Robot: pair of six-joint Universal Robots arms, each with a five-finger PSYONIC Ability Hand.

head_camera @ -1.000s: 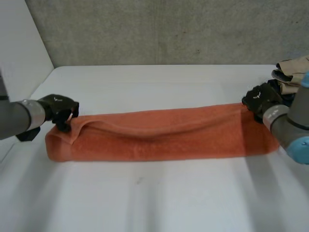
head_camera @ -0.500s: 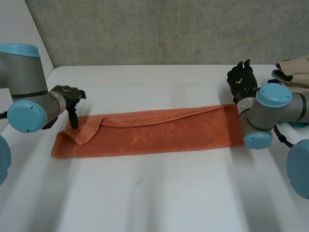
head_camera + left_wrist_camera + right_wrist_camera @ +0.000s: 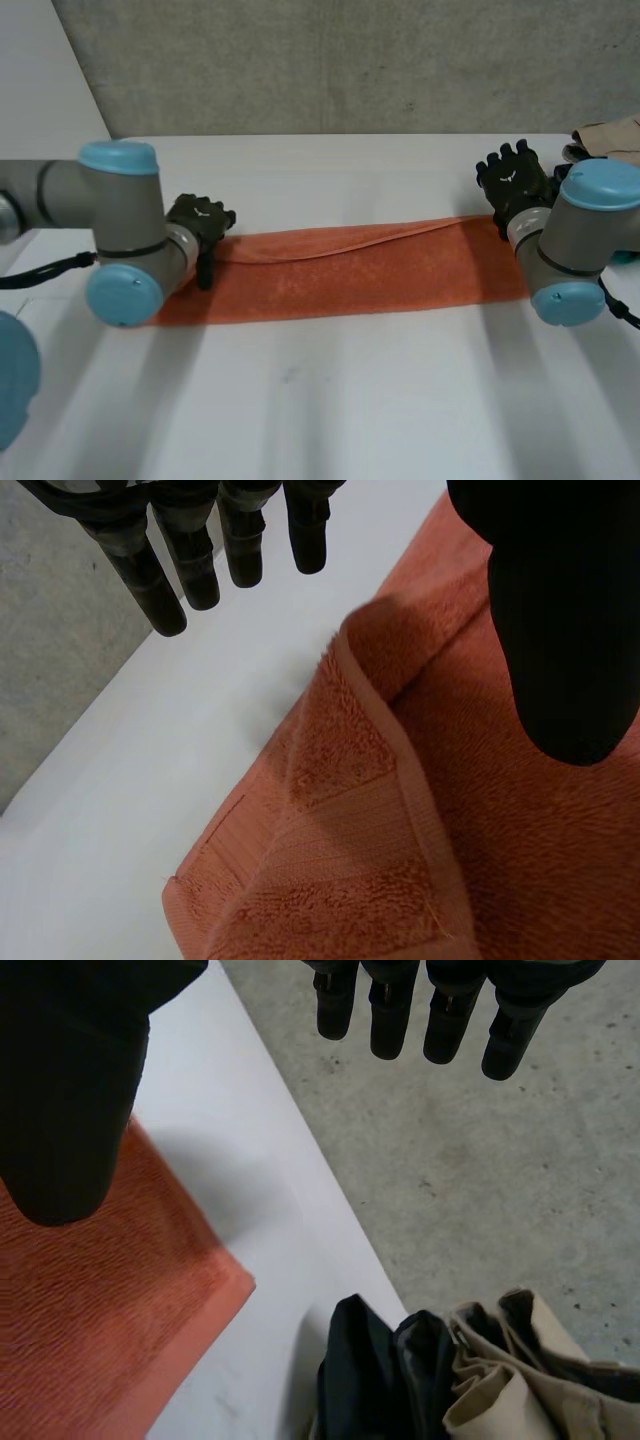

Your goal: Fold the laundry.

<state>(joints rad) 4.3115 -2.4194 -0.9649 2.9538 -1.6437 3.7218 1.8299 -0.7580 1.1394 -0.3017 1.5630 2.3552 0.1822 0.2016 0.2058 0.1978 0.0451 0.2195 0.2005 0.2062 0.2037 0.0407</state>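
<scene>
On the white desk, an orange towel lies folded into a long strip, both hands open at its ends

On the middle of the desk (image 3: pixel 330 400) lies the orange towel (image 3: pixel 340 272), a narrow band running from the robot's left side to its right. It looks doubled along its length, and a thin ridge of the upper layer shows near the far long edge. In the left wrist view, the towel's left end is untidy: one corner flap (image 3: pixel 370 680) is turned over onto the cloth and stands up a little. The right end lies flat, with a square corner on the bare desk.

The left hand (image 3: pixel 198 220) hovers over the towel's left end. Its fingers are straight and spread away from the thumb, with nothing in its grasp. The right hand (image 3: pixel 512 182) sits above the towel's right end, at the far corner. Its fingers are also straight, its thumb held apart, and it holds nothing.

Just beyond the towel's right end, at the desk's edge, is a heap of clothes (image 3: pixel 470 1370) in beige and black, not yet sorted. A grey concrete wall stands behind the desk.

As a judgement, the lengthwise fold seems done. What seems left is to flatten the turned corner, fold the strip end to end, and then deal with the waiting heap
</scene>
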